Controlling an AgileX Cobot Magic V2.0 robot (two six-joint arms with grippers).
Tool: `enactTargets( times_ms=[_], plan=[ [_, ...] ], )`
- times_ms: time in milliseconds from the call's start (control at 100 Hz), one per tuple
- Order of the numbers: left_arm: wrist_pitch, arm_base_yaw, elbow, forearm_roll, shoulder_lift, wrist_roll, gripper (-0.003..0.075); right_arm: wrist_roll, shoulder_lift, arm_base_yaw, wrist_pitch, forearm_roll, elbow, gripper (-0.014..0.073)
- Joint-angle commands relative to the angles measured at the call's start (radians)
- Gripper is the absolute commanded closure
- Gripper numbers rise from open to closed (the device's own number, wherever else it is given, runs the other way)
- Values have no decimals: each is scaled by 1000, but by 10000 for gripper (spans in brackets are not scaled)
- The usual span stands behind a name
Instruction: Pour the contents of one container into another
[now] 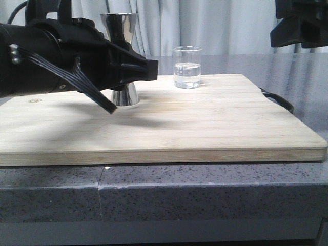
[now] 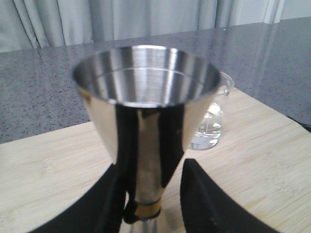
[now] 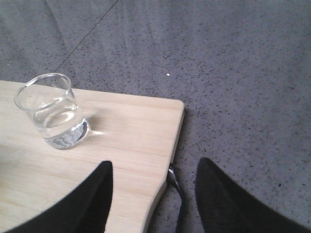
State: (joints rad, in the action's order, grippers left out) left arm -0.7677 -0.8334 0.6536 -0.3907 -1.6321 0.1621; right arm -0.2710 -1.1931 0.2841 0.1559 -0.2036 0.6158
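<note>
The steel jigger stands upright on the left of the wooden board; its cup looks empty in the left wrist view. My left gripper reaches in from the left and is open, one finger on each side of the jigger near the gold-banded waist. One finger lies against the waist and bare wood shows between the other finger and the steel. The glass beaker, partly filled with clear liquid, stands to the jigger's right near the board's far edge. My right gripper hangs open above the board's right edge, apart from the beaker.
The board lies on a grey speckled counter. A dark handle loop sticks out at the board's right edge, below the right gripper. Grey curtains hang behind. The right arm is high at the top right.
</note>
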Motion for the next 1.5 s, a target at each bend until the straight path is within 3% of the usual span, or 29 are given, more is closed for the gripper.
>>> enactTargets(
  times_ms=[0, 230, 390, 700, 950, 1260, 1490],
  plan=[
    [-81, -6, 27, 9, 33, -9, 541, 9, 17, 1, 77, -8, 34, 247],
    [-84, -6, 27, 9, 33, -9, 630, 9, 17, 1, 77, -8, 34, 248],
    [-84, -6, 27, 9, 33, -9, 738, 9, 15, 11, 96, -12, 34, 249],
    [-52, -31, 27, 27, 130, -9, 740, 9, -55, 47, 210, -34, 32, 225],
    [66, -39, 27, 25, 255, -9, 740, 9, -156, 67, 376, -56, 32, 186],
    [115, -39, 27, 25, 306, -9, 740, 9, -287, 101, 574, -117, 32, 182],
    [140, -39, 27, 25, 306, -9, 740, 9, -348, 97, 661, -117, 44, 50]
  ],
)
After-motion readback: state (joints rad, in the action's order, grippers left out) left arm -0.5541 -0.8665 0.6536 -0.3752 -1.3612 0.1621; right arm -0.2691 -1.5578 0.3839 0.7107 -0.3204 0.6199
